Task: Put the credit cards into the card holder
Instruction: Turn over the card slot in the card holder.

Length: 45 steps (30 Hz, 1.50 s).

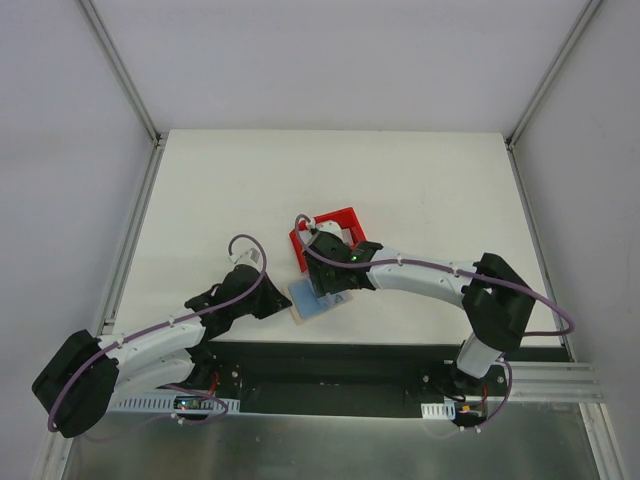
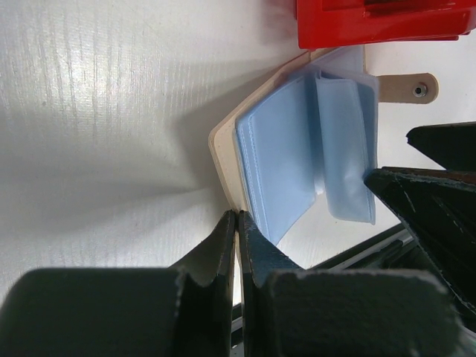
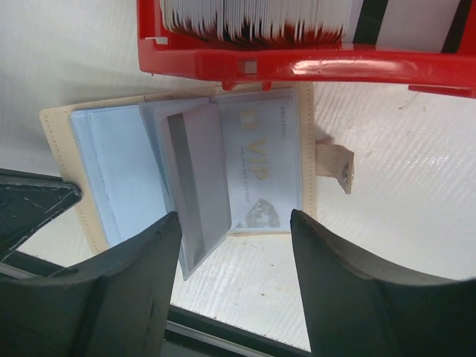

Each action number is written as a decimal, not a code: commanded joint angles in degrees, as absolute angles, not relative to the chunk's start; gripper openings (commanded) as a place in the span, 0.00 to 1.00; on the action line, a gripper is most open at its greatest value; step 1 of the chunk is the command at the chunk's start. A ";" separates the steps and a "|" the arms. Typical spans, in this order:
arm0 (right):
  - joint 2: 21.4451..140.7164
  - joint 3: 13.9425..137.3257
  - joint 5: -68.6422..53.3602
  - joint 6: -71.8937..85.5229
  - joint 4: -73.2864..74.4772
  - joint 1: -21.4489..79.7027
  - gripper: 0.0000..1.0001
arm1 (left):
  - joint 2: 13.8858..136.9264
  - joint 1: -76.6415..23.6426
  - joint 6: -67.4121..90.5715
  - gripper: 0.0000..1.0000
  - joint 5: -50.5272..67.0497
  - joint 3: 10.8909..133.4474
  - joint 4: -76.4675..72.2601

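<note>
The card holder (image 1: pixel 313 301) lies open just in front of the red bin, tan cover down and pale blue lining up. My left gripper (image 2: pixel 237 220) is shut on its tan near corner (image 2: pixel 225 167). My right gripper (image 3: pixel 234 223) is open and empty above the holder's near edge. In the right wrist view, one whitish card marked VIP (image 3: pixel 262 172) sits in a clear sleeve of the holder (image 3: pixel 111 175), and another sleeve leaf (image 3: pixel 195 182) stands half lifted. Several more credit cards (image 3: pixel 253 18) stand on edge in the red bin. The snap tab (image 3: pixel 343 171) sticks out to the side.
The red plastic bin (image 1: pixel 345 219) touches the holder's far side. The table's front edge and a black rail (image 1: pixel 330 360) lie on the near side of both grippers. The right gripper's finger (image 2: pixel 428 204) shows in the left wrist view beside the holder.
</note>
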<state>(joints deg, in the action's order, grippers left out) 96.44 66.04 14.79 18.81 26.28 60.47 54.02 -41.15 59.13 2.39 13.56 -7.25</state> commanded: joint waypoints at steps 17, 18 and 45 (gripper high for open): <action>99.67 71.63 24.44 16.35 35.60 64.60 0.61 | 54.23 -40.87 55.02 0.00 3.69 16.26 -7.29; 99.93 71.80 23.91 16.43 35.51 64.51 0.61 | 54.40 -40.87 54.93 0.00 3.87 16.26 -7.21; 86.05 55.47 2.10 18.54 9.93 58.10 0.68 | 56.51 -40.78 54.84 0.00 2.81 14.50 -7.29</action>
